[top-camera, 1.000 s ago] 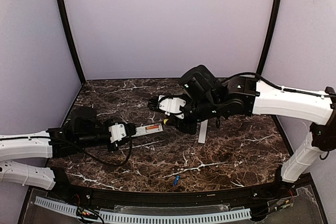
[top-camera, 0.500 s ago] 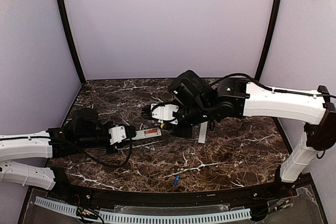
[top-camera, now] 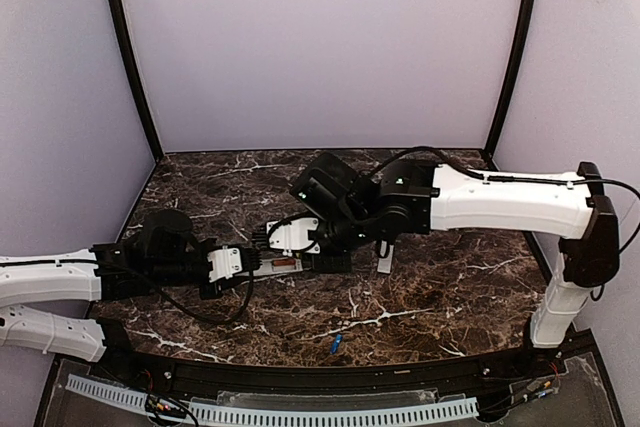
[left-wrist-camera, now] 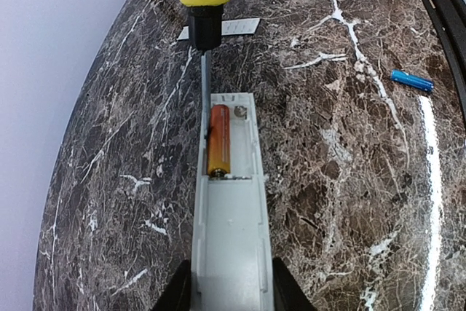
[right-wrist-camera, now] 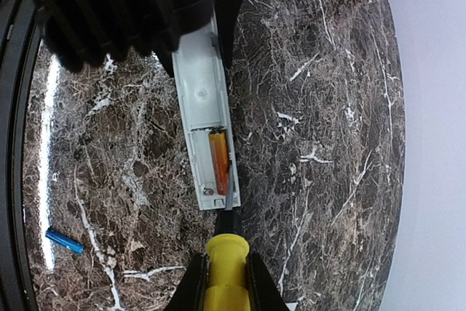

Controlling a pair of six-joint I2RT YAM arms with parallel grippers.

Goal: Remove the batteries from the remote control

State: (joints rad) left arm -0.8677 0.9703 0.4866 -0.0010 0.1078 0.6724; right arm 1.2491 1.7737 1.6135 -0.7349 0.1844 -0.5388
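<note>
The remote control (left-wrist-camera: 229,238) is held up above the marble with its back open, and my left gripper (left-wrist-camera: 229,285) is shut on its near end. One orange-red battery (left-wrist-camera: 219,140) sits in the open bay. My right gripper (right-wrist-camera: 227,278) is shut on a yellow-handled screwdriver (right-wrist-camera: 227,253). The screwdriver's shaft (left-wrist-camera: 205,85) reaches into the bay, with its tip against the side of the orange battery (right-wrist-camera: 219,159). A blue battery (top-camera: 336,343) lies loose on the table near the front edge. In the top view the two grippers meet over the remote control (top-camera: 283,264).
The flat white back cover (top-camera: 386,252) lies on the marble just right of the right arm's wrist. The table's black front rim (top-camera: 330,372) runs close to the blue battery (left-wrist-camera: 411,80). Lilac walls close in the back and both sides.
The right arm has swung left and down, bringing the screwdriver's tip from beyond the remote's end into the battery bay. The left gripper still holds the remote, shifted slightly left.
</note>
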